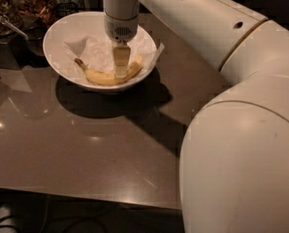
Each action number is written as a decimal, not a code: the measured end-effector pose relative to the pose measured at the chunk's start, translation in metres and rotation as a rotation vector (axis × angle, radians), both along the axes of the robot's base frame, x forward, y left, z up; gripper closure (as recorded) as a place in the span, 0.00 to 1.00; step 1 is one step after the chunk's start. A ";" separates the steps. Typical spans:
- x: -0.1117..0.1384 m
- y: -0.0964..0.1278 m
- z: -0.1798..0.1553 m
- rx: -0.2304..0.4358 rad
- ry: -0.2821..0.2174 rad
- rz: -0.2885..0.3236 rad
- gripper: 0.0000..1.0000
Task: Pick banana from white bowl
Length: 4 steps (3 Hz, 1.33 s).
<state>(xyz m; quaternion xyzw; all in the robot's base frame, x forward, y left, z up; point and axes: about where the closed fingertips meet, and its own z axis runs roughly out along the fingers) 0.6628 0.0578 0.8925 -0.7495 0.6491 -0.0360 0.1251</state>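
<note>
The yellow banana [102, 76] lies curved in the white bowl [55, 42], on crumpled white paper, with its dark stem tip pointing left. The bowl stands at the back left of the dark table. My gripper [120, 71] hangs straight down from the white wrist into the bowl. Its tip is down at the right half of the banana and covers part of it. I cannot tell whether it touches the fruit.
Glass jars of brown food [35, 4] stand behind and left of the bowl. The brown tabletop [86, 149] runs to a front edge near the bottom. My large white arm links [241, 144] fill the right side.
</note>
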 end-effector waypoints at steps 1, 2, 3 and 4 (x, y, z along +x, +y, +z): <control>0.003 0.000 -0.015 -0.007 0.026 0.008 0.26; 0.015 -0.016 -0.033 -0.006 0.052 0.006 0.25; 0.013 -0.006 -0.045 -0.008 0.076 0.010 0.23; 0.013 -0.007 -0.049 -0.003 0.087 0.008 0.41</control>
